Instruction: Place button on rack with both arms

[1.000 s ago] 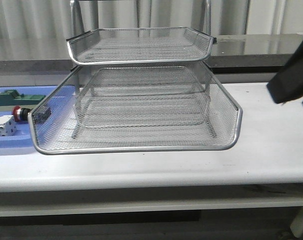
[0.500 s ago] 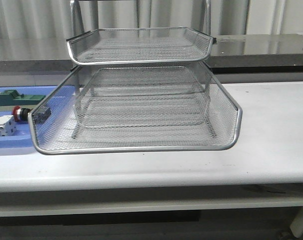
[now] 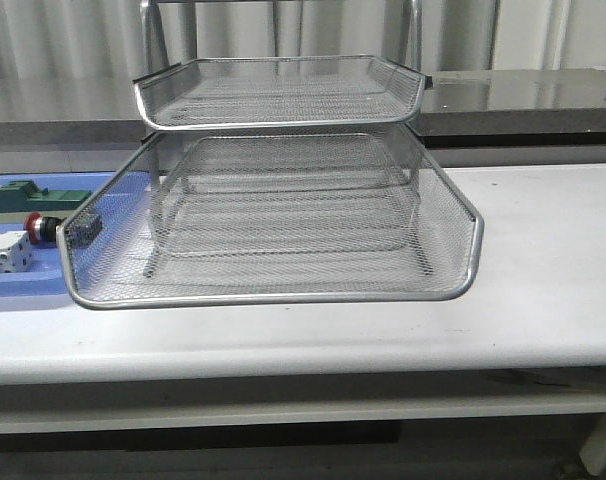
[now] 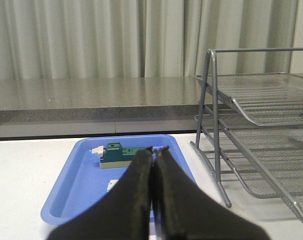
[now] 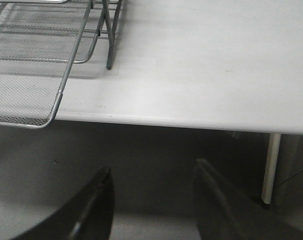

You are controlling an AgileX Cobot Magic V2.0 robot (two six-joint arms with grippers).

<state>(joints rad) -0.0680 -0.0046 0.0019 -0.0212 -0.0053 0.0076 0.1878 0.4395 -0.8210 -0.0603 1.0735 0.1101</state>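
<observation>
The button, with its red head, lies in the blue tray left of the rack. The silver wire-mesh rack stands mid-table with its middle tray pulled forward and nothing in it. Neither arm shows in the front view. In the left wrist view my left gripper is shut with nothing in it, above the near part of the blue tray; the button is hidden there. My right gripper is open and empty, past the table's front edge over the floor, right of the rack's pulled-out tray.
A green block and a white block share the blue tray; the green block sits just beyond my left fingertips. The rack's posts stand right of the tray. A table leg is near my right gripper.
The right arm, at the front view's right edge a second ago, has withdrawn out of that view. The rack and the button have not moved.
</observation>
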